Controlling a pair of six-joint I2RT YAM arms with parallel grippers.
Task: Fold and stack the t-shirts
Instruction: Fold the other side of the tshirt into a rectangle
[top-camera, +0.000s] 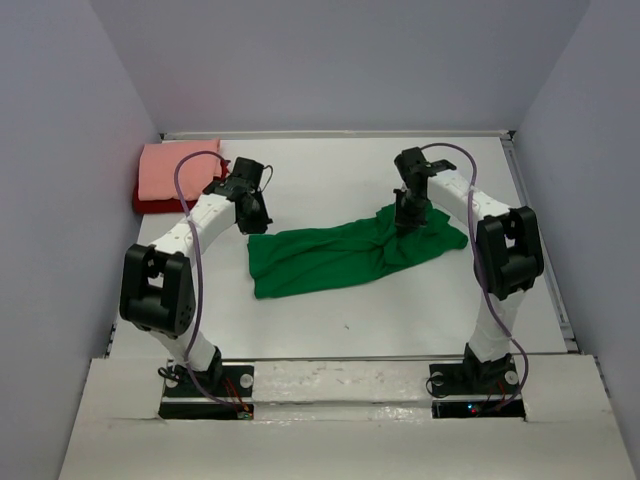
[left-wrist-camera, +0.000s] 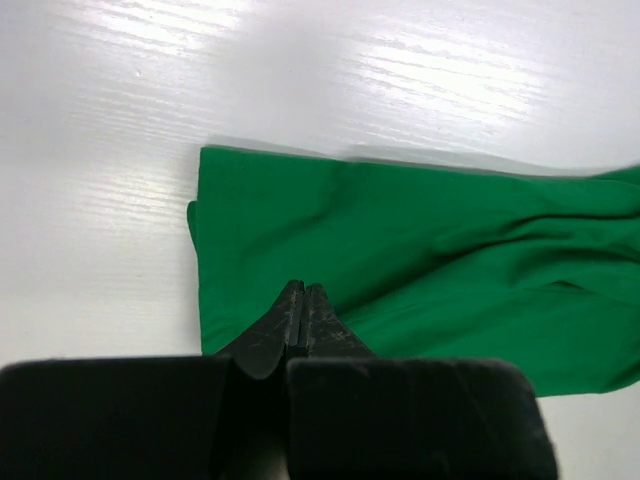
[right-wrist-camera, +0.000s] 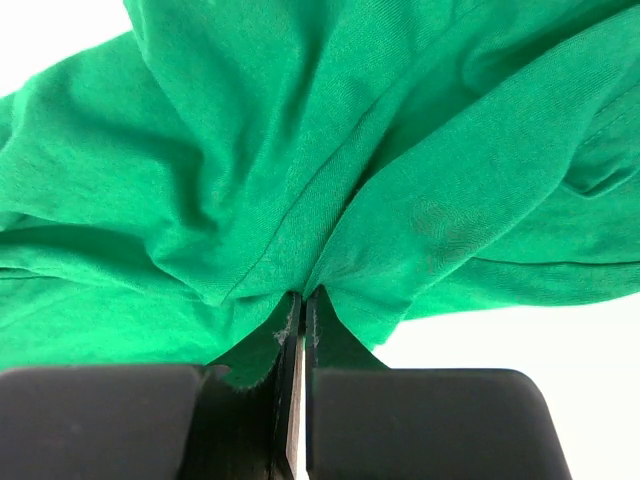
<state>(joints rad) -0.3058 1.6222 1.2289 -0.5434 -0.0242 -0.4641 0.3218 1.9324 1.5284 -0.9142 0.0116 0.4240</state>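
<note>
A bright green t-shirt (top-camera: 330, 255) lies bunched and twisted across the middle of the table. My right gripper (top-camera: 405, 222) is shut on a pinch of the green t-shirt (right-wrist-camera: 300, 150) near its right end, and the cloth gathers into folds at the right gripper (right-wrist-camera: 303, 295). My left gripper (top-camera: 257, 220) hangs over the shirt's left end, where the green t-shirt (left-wrist-camera: 420, 250) lies flat; the left gripper (left-wrist-camera: 303, 290) is shut with nothing between its fingers. A folded salmon-pink t-shirt (top-camera: 175, 170) rests on a dark red t-shirt (top-camera: 150, 205) at the back left.
Grey walls close in the white table (top-camera: 330, 320) at the back and on both sides. The pink and red stack sits against the left wall, just behind my left arm.
</note>
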